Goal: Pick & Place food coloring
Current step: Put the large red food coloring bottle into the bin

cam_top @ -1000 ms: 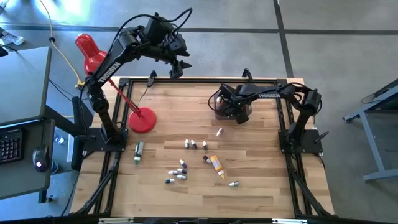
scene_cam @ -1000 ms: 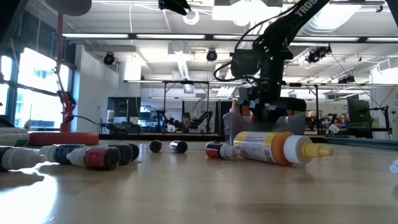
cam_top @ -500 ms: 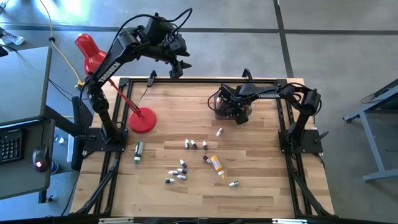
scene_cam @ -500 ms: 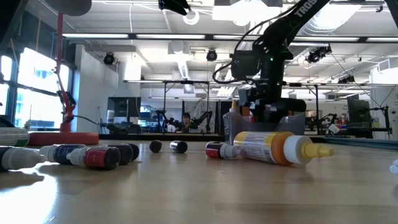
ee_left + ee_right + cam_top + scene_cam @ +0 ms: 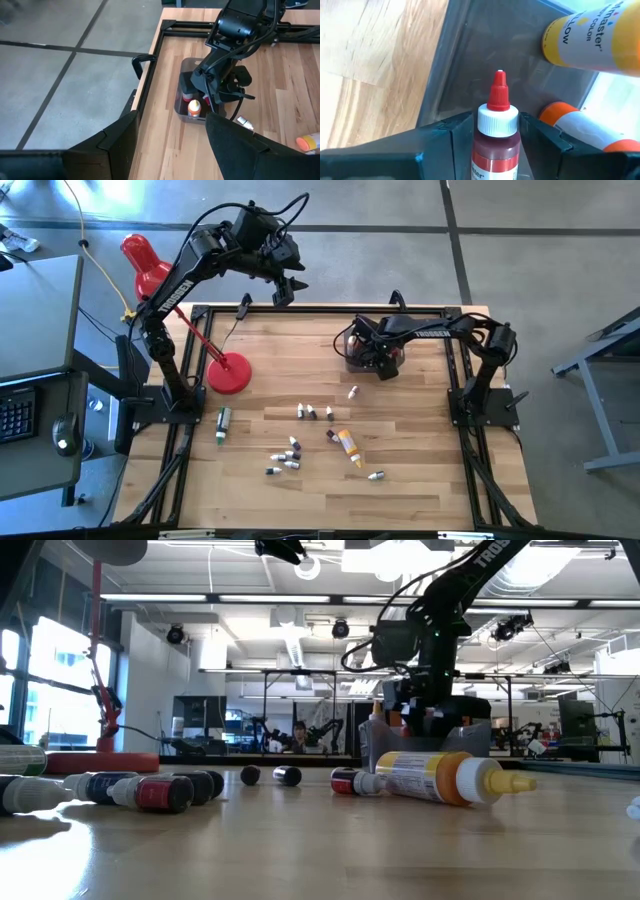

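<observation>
My right gripper (image 5: 378,362) points down into the grey tub (image 5: 350,352) at the table's far right. It is open, and its fingers stand close on either side of a red food coloring bottle (image 5: 496,145) with a white collar and a red tip. A yellow bottle (image 5: 600,37) and an orange-capped bottle (image 5: 570,117) lie in the tub beside it. Several more bottles lie on the wood, among them a yellow one (image 5: 347,443), a green one (image 5: 223,422) and small dark-and-white ones (image 5: 288,455). My left gripper (image 5: 285,288) hangs open, high above the far edge.
A red desk lamp stands with its round base (image 5: 228,373) on the table's left part, and its head (image 5: 143,260) reaches beyond the far left corner. A black frame rail (image 5: 150,75) runs along the table's edge. Bare wood (image 5: 420,430) lies on the near right.
</observation>
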Controlling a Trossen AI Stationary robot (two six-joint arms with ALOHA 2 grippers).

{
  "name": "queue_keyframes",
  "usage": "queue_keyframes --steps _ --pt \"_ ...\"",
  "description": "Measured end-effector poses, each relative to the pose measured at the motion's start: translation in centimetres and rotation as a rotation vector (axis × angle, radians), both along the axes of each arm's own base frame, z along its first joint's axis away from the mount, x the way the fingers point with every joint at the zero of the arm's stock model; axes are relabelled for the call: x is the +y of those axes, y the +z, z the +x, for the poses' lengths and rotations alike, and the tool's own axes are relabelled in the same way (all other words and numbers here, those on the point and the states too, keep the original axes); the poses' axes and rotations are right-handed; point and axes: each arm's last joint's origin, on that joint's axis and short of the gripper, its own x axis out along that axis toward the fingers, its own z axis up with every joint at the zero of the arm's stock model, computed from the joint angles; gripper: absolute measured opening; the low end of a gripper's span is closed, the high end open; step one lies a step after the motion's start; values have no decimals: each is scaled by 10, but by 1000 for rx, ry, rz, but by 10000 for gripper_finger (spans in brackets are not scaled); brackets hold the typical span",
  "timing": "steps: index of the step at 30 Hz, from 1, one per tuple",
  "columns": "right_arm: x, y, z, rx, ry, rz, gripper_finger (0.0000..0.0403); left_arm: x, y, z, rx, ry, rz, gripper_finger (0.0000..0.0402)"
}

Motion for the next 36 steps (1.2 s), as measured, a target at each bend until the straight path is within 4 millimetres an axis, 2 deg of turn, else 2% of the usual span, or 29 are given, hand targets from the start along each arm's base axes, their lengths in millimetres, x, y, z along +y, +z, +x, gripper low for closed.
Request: queue_keyframes --steps 15,25,31,36 --pt "-4 -10 4 36 -20 -62 146 0 0 0 3 2 1 225" --pt "-6 -12 -1 60 -21 -24 104 0 0 0 2 2 1 225" --pt "-6 -3 -1 56 -44 -37 114 0 0 0 2 2 -1 225" --pt "-6 19 2 -35 -56 2 110 0 0 0 2 2 -1 225"
